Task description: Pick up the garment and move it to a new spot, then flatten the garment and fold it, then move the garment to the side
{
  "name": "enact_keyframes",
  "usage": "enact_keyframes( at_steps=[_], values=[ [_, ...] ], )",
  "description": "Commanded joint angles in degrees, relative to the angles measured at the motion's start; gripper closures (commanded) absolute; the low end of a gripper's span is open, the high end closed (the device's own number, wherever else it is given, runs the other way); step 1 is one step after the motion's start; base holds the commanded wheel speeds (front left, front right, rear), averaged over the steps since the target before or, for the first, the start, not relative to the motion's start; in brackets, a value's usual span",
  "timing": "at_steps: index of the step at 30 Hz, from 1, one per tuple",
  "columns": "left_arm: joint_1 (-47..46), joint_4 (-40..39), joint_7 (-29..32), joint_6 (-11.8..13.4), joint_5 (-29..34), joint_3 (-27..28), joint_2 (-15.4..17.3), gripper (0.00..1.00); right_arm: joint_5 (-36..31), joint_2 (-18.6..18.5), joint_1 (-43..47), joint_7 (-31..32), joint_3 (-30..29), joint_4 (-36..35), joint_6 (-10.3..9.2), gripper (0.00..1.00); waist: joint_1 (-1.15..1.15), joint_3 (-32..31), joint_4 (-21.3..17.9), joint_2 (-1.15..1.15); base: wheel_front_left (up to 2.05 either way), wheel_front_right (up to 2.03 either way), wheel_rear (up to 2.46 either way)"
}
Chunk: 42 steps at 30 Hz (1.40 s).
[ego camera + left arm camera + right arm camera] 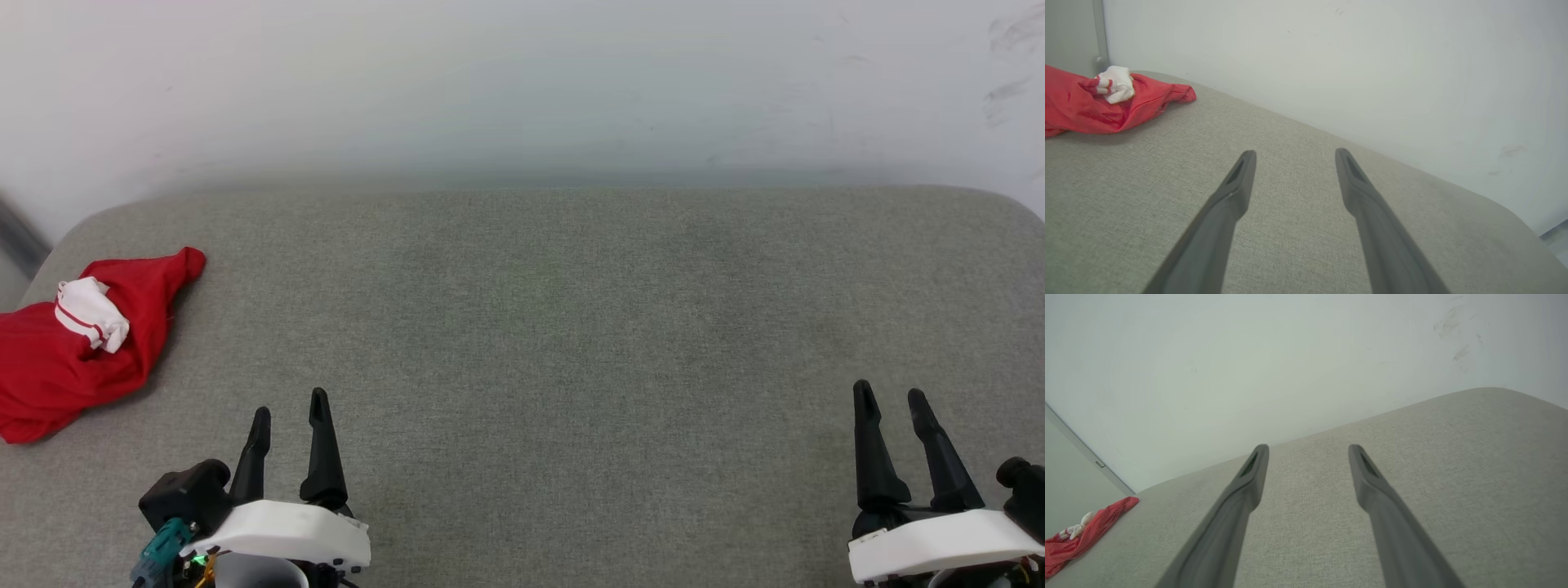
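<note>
The garment (57, 359) lies crumpled at the far left of the grey padded surface (555, 327), red cloth with a bunched white sleeve on top. It also shows at the upper left of the left wrist view as the garment (1094, 106), and small at the lower left of the right wrist view as the garment (1077, 539). My left gripper (288, 408) stands open to the garment's right, apart from it and nearer the front edge. Far off at the lower right, my right gripper (891, 394) is open too. Both are empty, as the left gripper (1295, 157) and right gripper (1308, 451) views confirm.
A pale wall (522, 82) runs along the far edge of the grey surface. The surface has rounded far corners. A dark strip (15, 229) shows past the far left corner.
</note>
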Motion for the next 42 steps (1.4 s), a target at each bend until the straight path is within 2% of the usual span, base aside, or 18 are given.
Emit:
enact_keyframes(
  at_steps=[1,21,42],
  values=[
    [0.18,-0.77,-0.62,0.23,1.68,-0.15,0.25,0.0,-1.75,-0.07,0.28,-0.63,0.08,-0.89,-0.01,0.0,0.0,-0.01,0.03,0.0,0.0,0.0,0.0],
    [1.74,-1.01,-3.2,-0.29,11.79,-0.54,-0.18,0.0,-11.67,-0.06,2.21,-3.29,0.65,-2.47,-0.01,0.0,0.0,0.44,0.09,0.0,0.0,0.0,0.0],
    [2.97,-0.58,-5.54,-0.31,18.63,-0.78,-0.36,0.0,-17.77,-0.04,3.66,-5.46,1.53,-3.08,-0.02,0.0,0.0,0.29,0.02,0.0,0.0,0.0,0.0]
  ],
)
